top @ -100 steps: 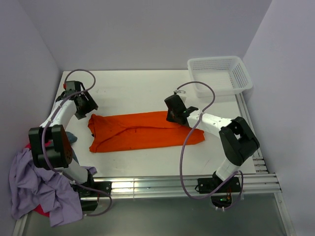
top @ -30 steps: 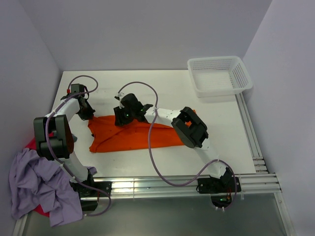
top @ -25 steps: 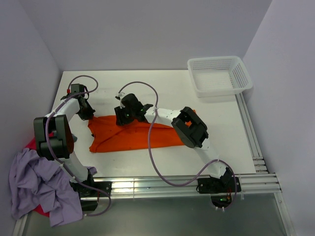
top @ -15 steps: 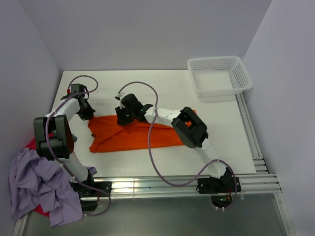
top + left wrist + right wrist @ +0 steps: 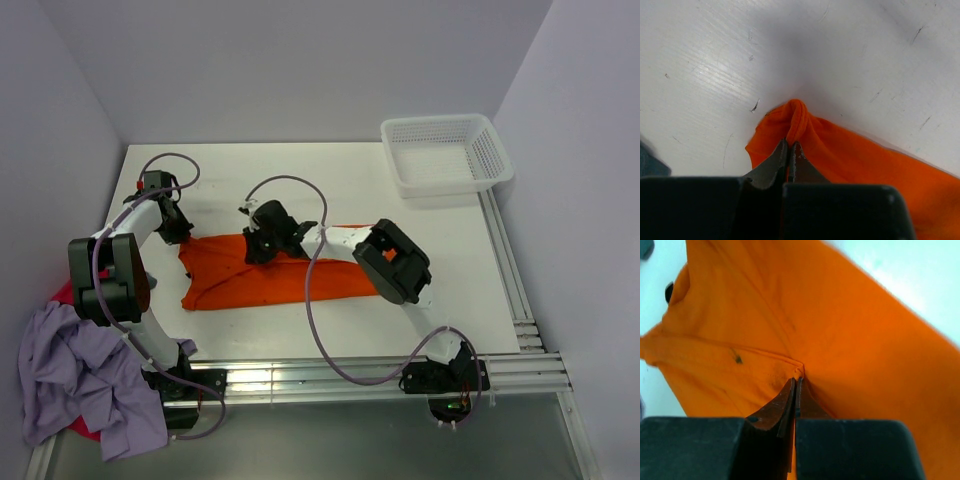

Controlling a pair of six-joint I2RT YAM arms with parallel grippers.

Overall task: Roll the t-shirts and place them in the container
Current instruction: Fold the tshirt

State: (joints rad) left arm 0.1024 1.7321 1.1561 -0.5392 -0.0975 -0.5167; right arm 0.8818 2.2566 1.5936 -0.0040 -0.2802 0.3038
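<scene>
- Two grippers are pinching a single orange t-shirt (image 5: 290, 272), which is lying flattened into a long band across the middle of the white table (image 5: 300, 180), with its long side running left to right.
- At the band's far-left corner, the left gripper (image 5: 178, 232) is bearing down on the cloth. In the left wrist view its fingers (image 5: 772, 165) are pressing together with almost no gap, and a small ridge of orange fabric is standing up from between their tips.
- Near the middle of the band's width, roughly a third of the way in from the left end, the right gripper (image 5: 262, 245) is reaching in, with its arm stretching over the shirt's right half. In the right wrist view its fingers (image 5: 782, 402) are meeting at a pucker where several creases are converging, so a fold of the shirt is being nipped between them.
- Between the two grippers, the shirt's far-left portion is lying on the table.
- Off the table's near-left corner, a crumpled lavender t-shirt (image 5: 80, 385) is hanging in a heap beside the left arm's base, and a red t-shirt (image 5: 62, 293) is showing at its edges.
- At the far-right corner, a white perforated basket (image 5: 445, 155) is sitting well apart from the orange shirt.
</scene>
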